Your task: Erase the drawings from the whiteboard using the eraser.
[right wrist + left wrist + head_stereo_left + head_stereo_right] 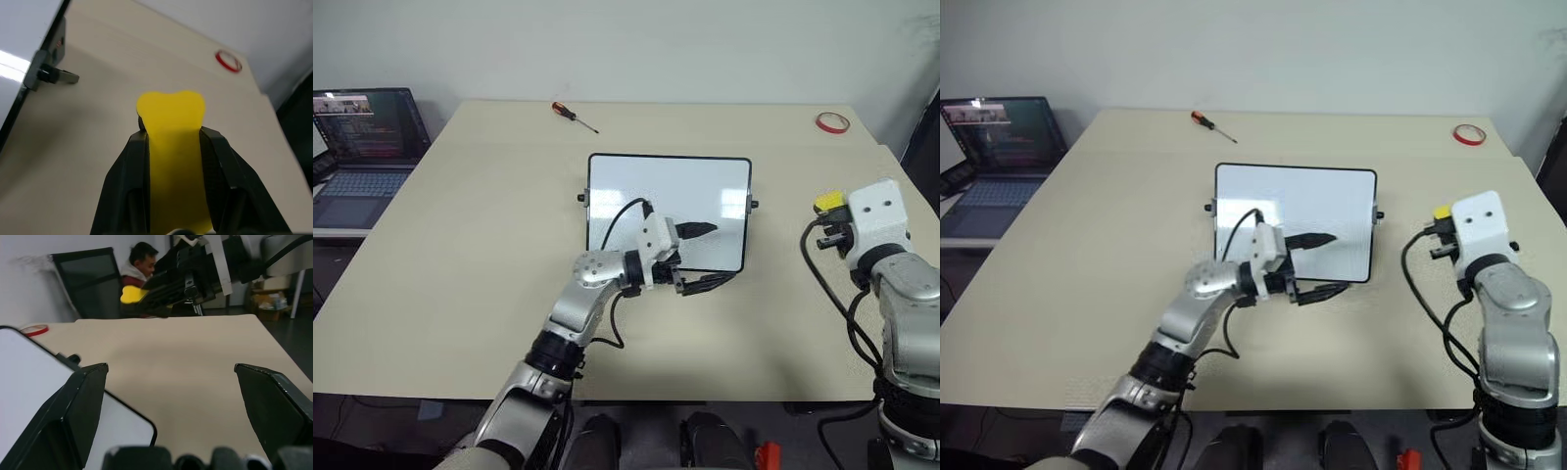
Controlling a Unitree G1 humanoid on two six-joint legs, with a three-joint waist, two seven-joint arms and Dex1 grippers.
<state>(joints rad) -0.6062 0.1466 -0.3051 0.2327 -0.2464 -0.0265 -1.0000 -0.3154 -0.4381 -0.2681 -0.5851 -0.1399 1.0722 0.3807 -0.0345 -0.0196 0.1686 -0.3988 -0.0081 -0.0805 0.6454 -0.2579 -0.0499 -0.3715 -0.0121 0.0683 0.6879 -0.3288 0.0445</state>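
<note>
The whiteboard [651,191] stands tilted in the middle of the table, and its visible surface looks plain white. The drawings are out of view. My left gripper [703,257] hovers open over the board's near right corner, pointing right, with nothing between its fingers [73,416]. To the right of the board, above bare table, my right gripper [832,220] is shut on the yellow eraser [829,204]. The eraser [171,127] sticks out past the two black fingertips. From the left wrist view, the eraser [132,294] and the right gripper show across the table.
An open laptop [362,147] sits off the table's left side. A screwdriver [575,115] lies at the far edge, and a red tape ring [832,121] at the far right corner. A person [142,259] and a dark chair [88,279] are beyond the table.
</note>
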